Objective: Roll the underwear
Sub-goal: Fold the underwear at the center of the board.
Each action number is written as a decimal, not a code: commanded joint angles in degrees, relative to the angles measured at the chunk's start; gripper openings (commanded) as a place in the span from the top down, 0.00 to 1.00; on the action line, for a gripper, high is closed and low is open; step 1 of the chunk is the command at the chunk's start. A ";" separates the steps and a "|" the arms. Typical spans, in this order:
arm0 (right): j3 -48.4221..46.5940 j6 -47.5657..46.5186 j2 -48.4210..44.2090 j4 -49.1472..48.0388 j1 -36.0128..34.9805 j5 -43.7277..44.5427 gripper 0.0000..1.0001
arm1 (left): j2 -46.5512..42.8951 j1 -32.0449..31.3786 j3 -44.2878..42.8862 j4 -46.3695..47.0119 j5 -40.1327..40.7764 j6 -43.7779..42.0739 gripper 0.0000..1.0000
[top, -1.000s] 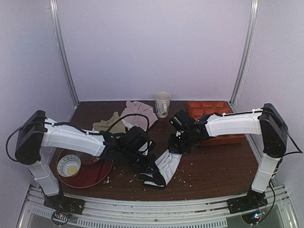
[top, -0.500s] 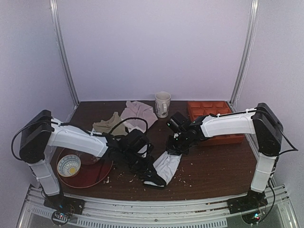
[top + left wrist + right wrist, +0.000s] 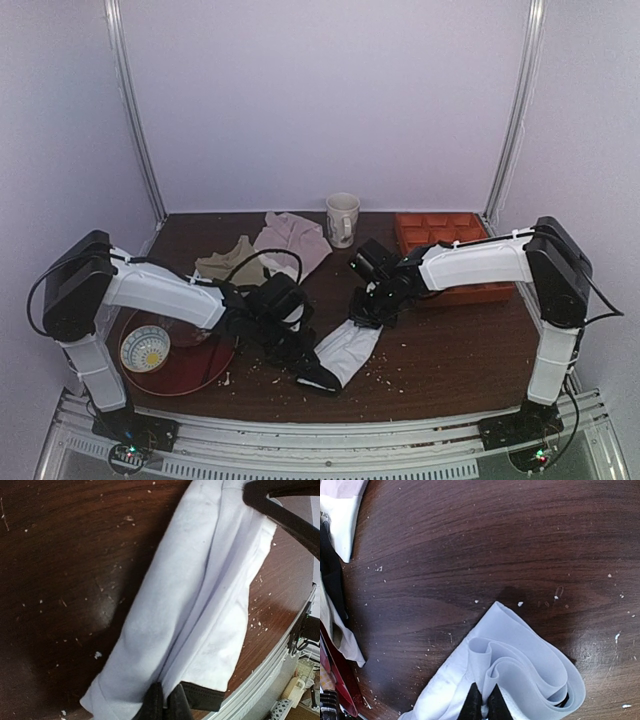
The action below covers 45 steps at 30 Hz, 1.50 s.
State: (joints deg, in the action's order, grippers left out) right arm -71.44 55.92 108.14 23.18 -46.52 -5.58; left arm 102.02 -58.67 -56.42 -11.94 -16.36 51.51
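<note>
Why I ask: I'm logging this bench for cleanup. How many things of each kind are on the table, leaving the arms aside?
Cloth items: 3 (underwear, olive-beige garment, pinkish cloth)
Dishes: 3 (mug, bowl, red plate)
Compartment trays: 1 (orange tray)
Total: 7

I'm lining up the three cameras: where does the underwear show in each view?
Top external: underwear at centre-front, a white strip lying diagonally.
Left wrist: it fills the middle, running from top right to the bottom edge.
Right wrist: bottom centre, as looped white folds.
Shared landmark: the dark, crumb-speckled table beneath it.
</note>
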 commanded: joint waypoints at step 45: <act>6.08 -5.97 -9.17 -1.40 0.16 2.63 0.74 | -4.53 0.93 -15.82 -18.77 6.76 -9.95 0.46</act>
State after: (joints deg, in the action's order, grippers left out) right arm -66.98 52.90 99.63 19.97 -46.61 -3.44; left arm 99.20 -58.11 -69.56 -30.39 -9.06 42.96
